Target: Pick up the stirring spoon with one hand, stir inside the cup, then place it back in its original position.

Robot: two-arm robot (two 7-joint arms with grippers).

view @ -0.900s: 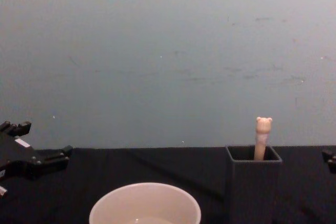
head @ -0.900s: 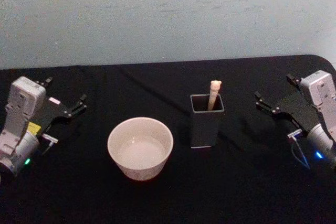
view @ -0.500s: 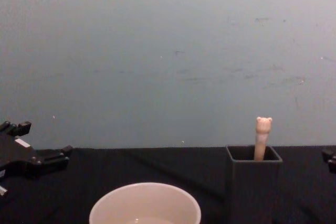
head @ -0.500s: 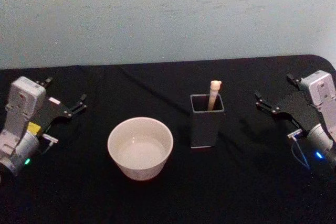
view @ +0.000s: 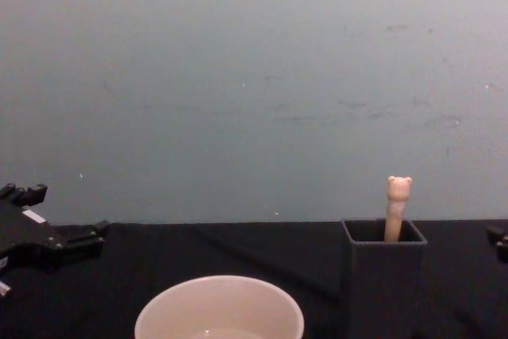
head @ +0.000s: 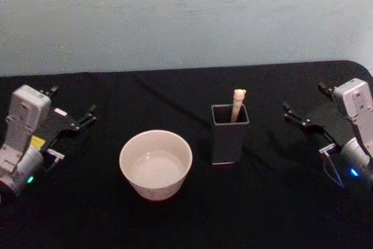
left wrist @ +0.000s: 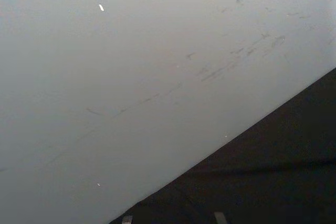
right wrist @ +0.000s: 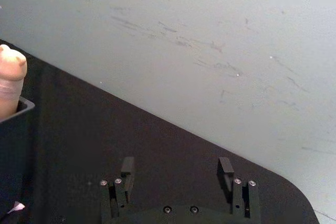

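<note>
A black table point(head: 175, 225) stands against a pale grey wall point(head: 175, 16). The head view looks down on the stirring spoon point(head: 238, 103) standing in the dark square holder point(head: 229, 138), near the cup point(head: 155, 164) but not touching it. From the side, the chest view shows the handle's bear head point(view: 398, 186) above the holder's rim. The left gripper point(head: 73, 100) and the right gripper point(head: 304, 97) rest at opposite table ends, jaws spread and empty. The right wrist view shows that gripper's fingers point(right wrist: 127, 166) well apart.
</note>
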